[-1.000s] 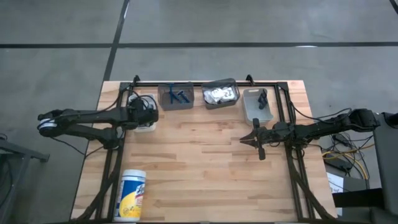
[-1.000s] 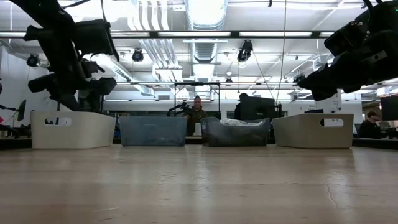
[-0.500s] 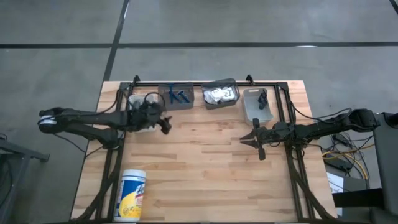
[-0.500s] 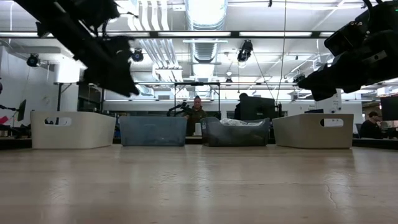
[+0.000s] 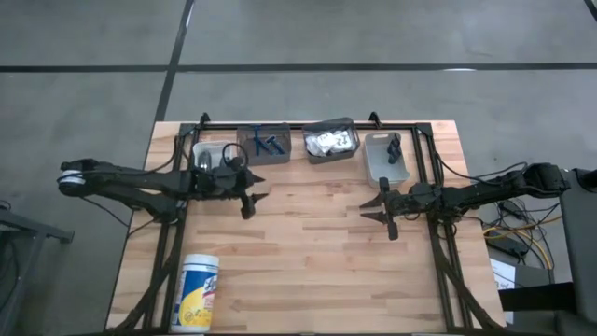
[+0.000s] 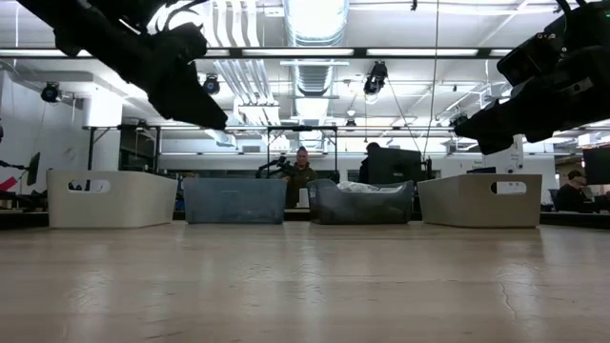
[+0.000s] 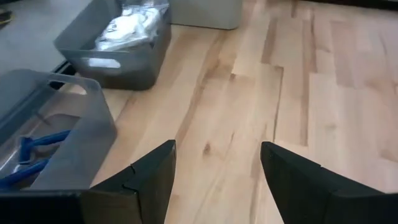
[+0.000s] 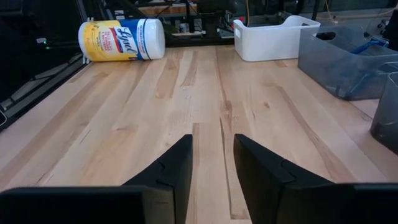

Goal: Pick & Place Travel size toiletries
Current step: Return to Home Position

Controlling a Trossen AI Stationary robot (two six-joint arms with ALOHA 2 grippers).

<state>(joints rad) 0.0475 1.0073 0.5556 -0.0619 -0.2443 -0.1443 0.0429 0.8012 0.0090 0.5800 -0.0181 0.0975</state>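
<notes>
You have a wooden table (image 5: 317, 252) with four bins in a row along its far edge. Going from the left in the high view, they are a white bin (image 5: 199, 149), a clear bin (image 5: 244, 149), a dark grey bin (image 5: 328, 156) and a light grey bin (image 5: 373, 166), each set just beside the next. A canister (image 5: 198, 293) with a blue-and-yellow label lies on its side near the front left corner, well apart from the bins. Off the table's right side, cables (image 5: 508, 233) lie on the floor. Across the room in the low view, a person (image 6: 302, 171) sits behind the bins, under rows of ceiling lights (image 6: 315, 19).
</notes>
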